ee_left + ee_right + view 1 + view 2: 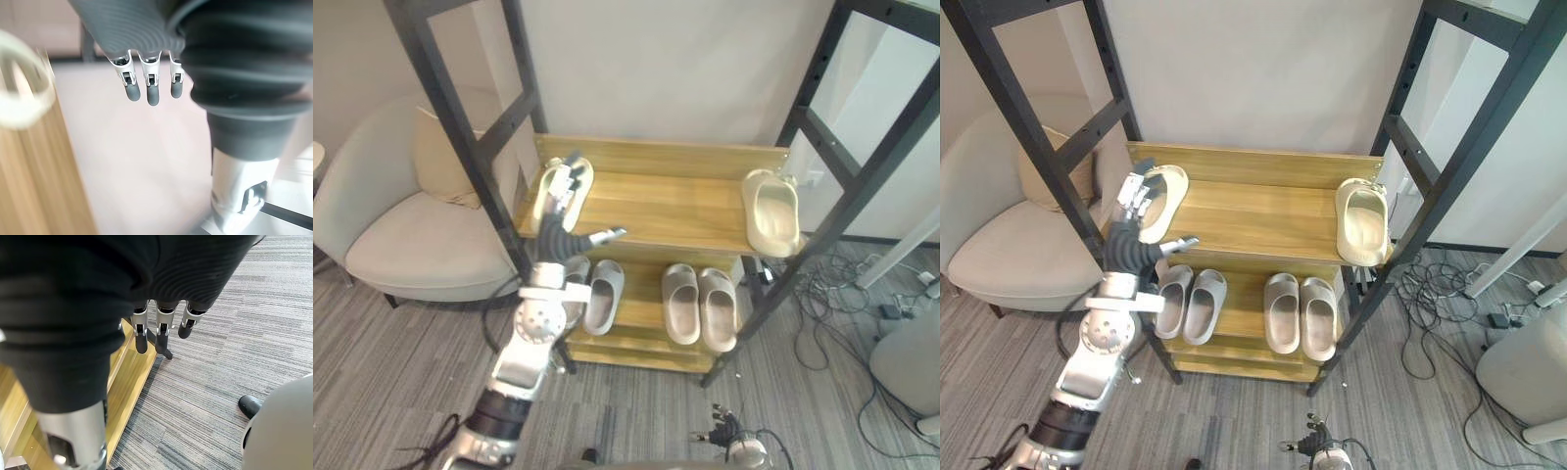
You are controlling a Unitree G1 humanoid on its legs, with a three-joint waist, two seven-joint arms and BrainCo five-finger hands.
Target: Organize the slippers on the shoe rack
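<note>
Upper left of the frame, the left hand (1128, 240), fingers straight and released, hovers at the slipper (1167, 196) on the top shelf (1263, 220), perhaps touching; curl round its edge before lifting.

Left hand (558, 220), fingers straight and thumb spread, hovers over a pale slipper (544, 196) at the left end of the upper shelf (675, 201). A second slipper (771, 211) lies at the right end. Below sit a left pair (592, 294) and a right pair (700, 305).
</note>
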